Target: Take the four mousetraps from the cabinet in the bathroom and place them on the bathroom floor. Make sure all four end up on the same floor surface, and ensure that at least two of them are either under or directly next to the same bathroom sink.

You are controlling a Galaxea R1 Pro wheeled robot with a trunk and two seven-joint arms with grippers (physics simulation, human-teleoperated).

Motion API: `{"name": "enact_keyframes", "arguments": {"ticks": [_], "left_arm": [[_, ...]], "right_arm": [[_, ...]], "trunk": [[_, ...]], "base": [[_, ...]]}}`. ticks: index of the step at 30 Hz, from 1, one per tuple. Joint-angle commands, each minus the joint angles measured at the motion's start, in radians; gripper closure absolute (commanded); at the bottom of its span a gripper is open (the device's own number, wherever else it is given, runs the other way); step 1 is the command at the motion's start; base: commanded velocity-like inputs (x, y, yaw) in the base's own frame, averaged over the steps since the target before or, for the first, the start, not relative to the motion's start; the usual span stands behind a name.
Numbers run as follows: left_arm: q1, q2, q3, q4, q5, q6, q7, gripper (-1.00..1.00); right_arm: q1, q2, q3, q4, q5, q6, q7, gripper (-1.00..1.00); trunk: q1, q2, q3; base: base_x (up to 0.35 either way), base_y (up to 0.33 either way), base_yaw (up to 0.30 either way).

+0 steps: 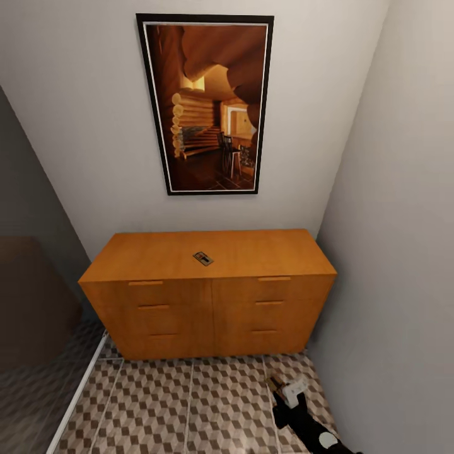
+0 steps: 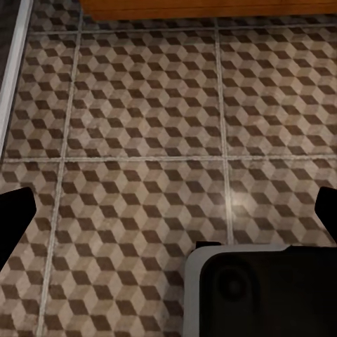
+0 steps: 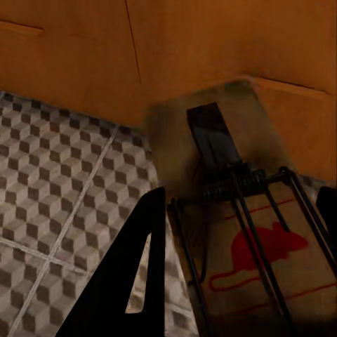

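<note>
From the head view, a low, wide orange-brown wooden cabinet [image 1: 208, 296] stands against a pale wall in a narrow bathroom corner, with two columns of drawer fronts and wooden bar handles. One small mousetrap [image 1: 203, 258] lies flat on the cabinet's plain top, near the middle and toward the front edge. Above the cabinet hangs a tall dark-framed picture [image 1: 207, 104] showing a log cabin interior. The bathroom floor [image 1: 157, 410] in front of the cabinet has square tiles printed with brown and beige cubes and light grout lines. At the lower right, near the right-hand wall, the right gripper [image 1: 282, 386] reaches low over the tiles with a second mousetrap [image 1: 275, 382] at its tip, a small tan shape that is hard to make out here. In the left wrist view, the left gripper [image 2: 168, 214] looks down on the patterned floor, its two dark fingertips [image 2: 14, 217] far apart at the picture's edges, so it is wide open and holds nothing; the cabinet's base runs along the far side. In the right wrist view, the right gripper is closed on that second mousetrap [image 3: 246, 232], whose tan board with dark wire spring and red mouse drawing sits between the dark fingers [image 3: 130, 281], with cabinet drawer fronts and floor tiles behind it.
</note>
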Motion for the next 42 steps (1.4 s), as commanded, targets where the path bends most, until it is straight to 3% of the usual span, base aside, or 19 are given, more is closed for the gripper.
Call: {"name": "enact_keyframes", "arguments": {"ticks": [1, 4, 12, 14, 18, 21, 22, 23, 25, 26, 28, 31, 35, 42], "left_arm": [[-0.001, 0.000, 0.004, 0.001, 0.008, -0.003, -0.010, -1.00], [-0.001, 0.000, 0.007, 0.000, 0.009, -0.003, -0.009, -1.00], [-0.002, -0.014, 0.013, -0.030, 0.012, -0.003, -0.004, -1.00], [-0.002, -0.020, 0.014, -0.077, 0.013, -0.003, -0.003, -1.00], [-0.002, -0.058, 0.015, -0.202, 0.015, 0.019, 0.009, -1.00], [-0.002, -0.087, 0.015, -0.328, 0.015, 0.182, 0.030, -1.00], [-0.002, -0.093, 0.015, -0.392, 0.015, 0.267, 0.035, -1.00], [-0.002, -0.097, 0.015, -0.462, 0.015, 0.357, 0.038, -1.00], [-0.002, -0.101, 0.014, -0.536, 0.015, 0.445, 0.040, -1.00], [-0.002, -0.104, 0.013, -0.610, 0.014, 0.526, 0.040, -1.00], [-0.002, -0.110, 0.011, -0.716, 0.014, 0.625, 0.041, -1.00], [-0.002, -0.134, 0.010, -0.872, 0.013, 0.732, 0.042, -1.00], [-0.002, -0.159, 0.009, -1.040, 0.011, 0.817, 0.044, -1.00], [-0.002, -0.168, 0.009, -1.194, 0.011, 0.916, 0.044, -1.00]], "right_arm": [[-0.001, 0.011, -0.001, 0.064, 0.006, -0.047, -0.021, 1.00], [0.000, 0.026, -0.001, 0.152, 0.006, -0.133, -0.051, 1.00], [0.007, 0.036, -0.001, 0.192, 0.003, -0.282, -0.105, 1.00], [0.008, 0.038, -0.001, 0.195, 0.002, -0.306, -0.110, 1.00], [0.015, 0.040, -0.001, 0.197, 0.001, -0.339, -0.114, 1.00], [0.030, 0.047, -0.001, 0.197, 0.000, -0.360, -0.116, 1.00], [0.034, 0.050, -0.002, 0.197, 0.000, -0.368, -0.116, 1.00], [0.038, 0.051, -0.002, 0.197, 0.000, -0.373, -0.117, 1.00], [0.040, 0.053, -0.002, 0.198, 0.000, -0.376, -0.117, 1.00], [0.041, 0.054, -0.002, 0.198, 0.000, -0.378, -0.117, 1.00], [0.046, 0.056, -0.002, 0.198, 0.000, -0.381, -0.117, 1.00], [0.051, 0.063, -0.002, 0.198, 0.000, -0.382, -0.118, 1.00], [0.053, 0.071, -0.002, 0.198, 0.000, -0.383, -0.123, 1.00], [0.054, 0.081, -0.002, 0.197, -0.001, -0.383, -0.149, 1.00]], "trunk": [[0.001, -0.002, -0.002], [0.001, -0.002, -0.002], [0.001, -0.002, -0.002], [0.001, -0.002, -0.002], [0.001, -0.002, -0.002], [0.001, -0.002, -0.002], [0.001, -0.002, -0.002], [0.001, -0.002, -0.002], [0.001, -0.002, -0.002], [0.001, -0.002, -0.002], [0.001, -0.002, -0.002], [0.001, -0.002, -0.002], [0.001, -0.002, -0.002], [0.001, -0.002, -0.002]], "base": [[0.000, 0.000, 0.000], [0.000, 0.000, 0.000], [0.000, 0.000, 0.000], [0.000, 0.000, 0.000], [0.000, 0.000, 0.000], [0.000, 0.000, 0.000], [0.000, 0.000, 0.000], [0.000, 0.000, 0.000], [0.000, 0.000, 0.000], [0.000, 0.000, 0.000], [0.000, 0.000, 0.000], [0.000, 0.000, 0.000], [0.000, 0.000, 0.000], [0.000, 0.000, 0.000]]}}
